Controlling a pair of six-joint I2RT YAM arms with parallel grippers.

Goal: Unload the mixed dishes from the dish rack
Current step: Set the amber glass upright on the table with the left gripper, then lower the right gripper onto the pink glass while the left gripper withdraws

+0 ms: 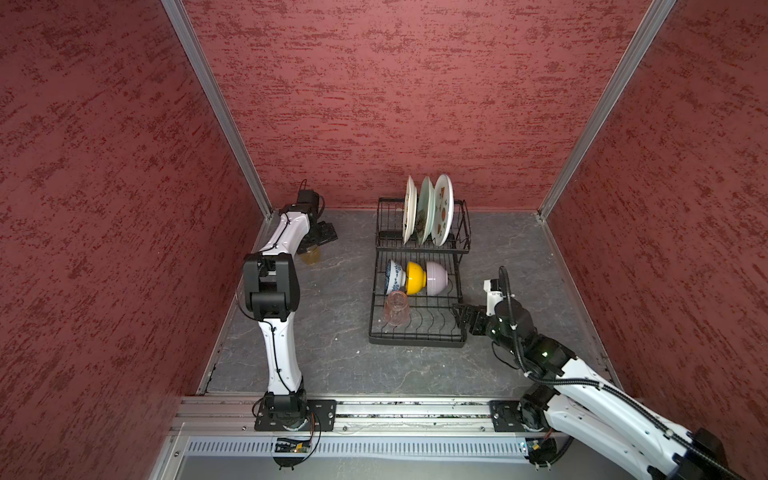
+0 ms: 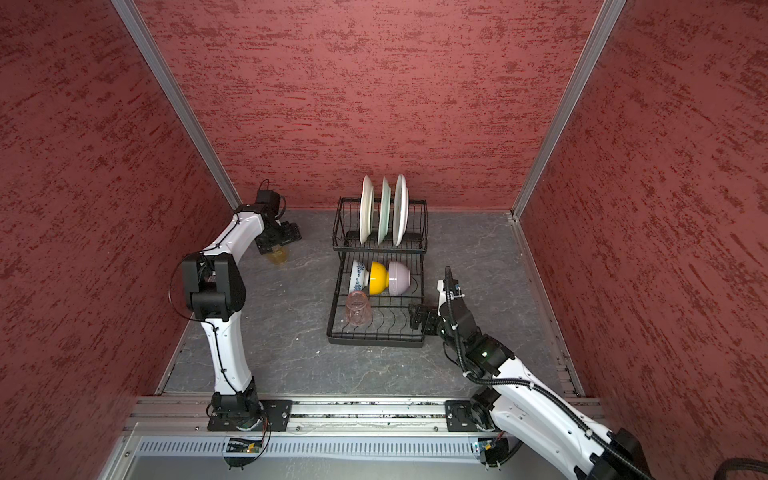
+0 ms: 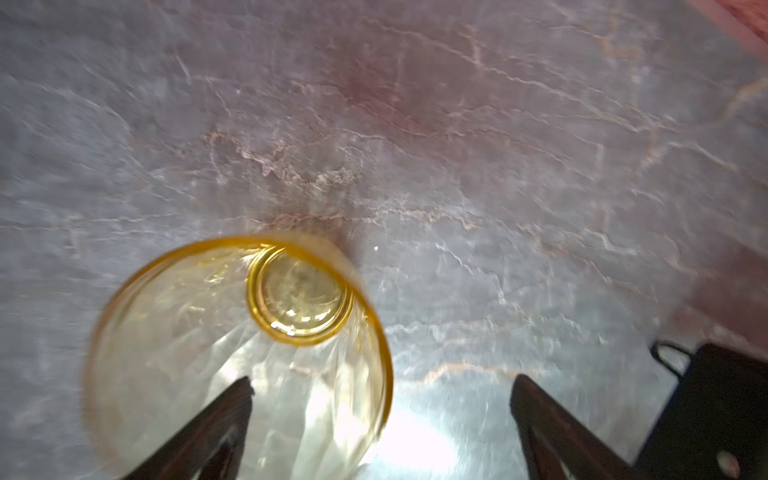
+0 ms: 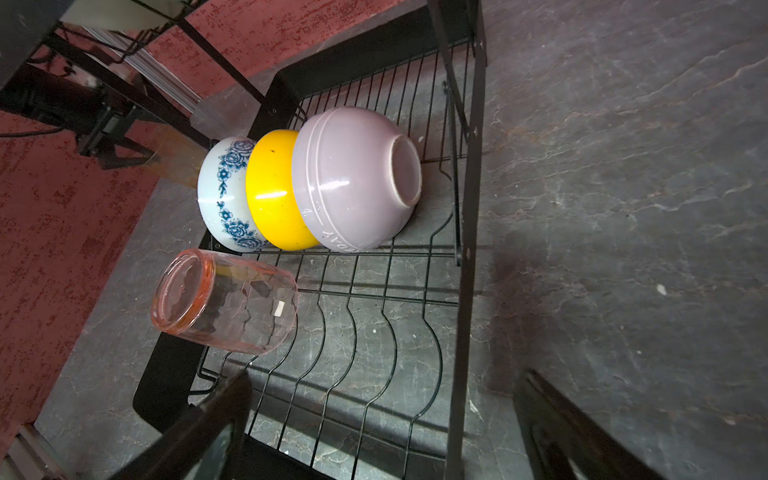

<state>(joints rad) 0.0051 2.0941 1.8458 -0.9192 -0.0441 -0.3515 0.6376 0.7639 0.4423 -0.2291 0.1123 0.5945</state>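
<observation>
Dishes first: the three plates [image 1: 426, 212] stand on edge in the back tier of the dish rack [image 1: 415, 341], with the plate with red slices [image 1: 443, 212] rightmost in both top views. On the front tier you've got the blue-white bowl [image 4: 224, 195], yellow bowl [image 4: 270, 195] and pale pink bowl [image 4: 349, 178] on their sides in a row, each touching the next. The pinkish glass [image 4: 224, 303] is on the same tier, just in front of the blue-white bowl, at the rack's left side. I can't tell which end is up.

The amber glass [image 3: 232, 332] is out of the rack. It stands on the grey table [image 1: 332, 332], mouth up, well to the rack's left near the back corner.

Your left gripper [image 3: 382, 379] hangs right over the amber glass with its fingers spread wide. One finger overlaps the glass in the wrist view, the other is clear of it over bare table. It grips nothing.

Your right gripper [image 4: 384, 374] is at the rack's front right corner, also wide apart and empty. One finger sits over the wires and the other over the table, with the rack's side rail between them. I can't tell if it touches the rack.
</observation>
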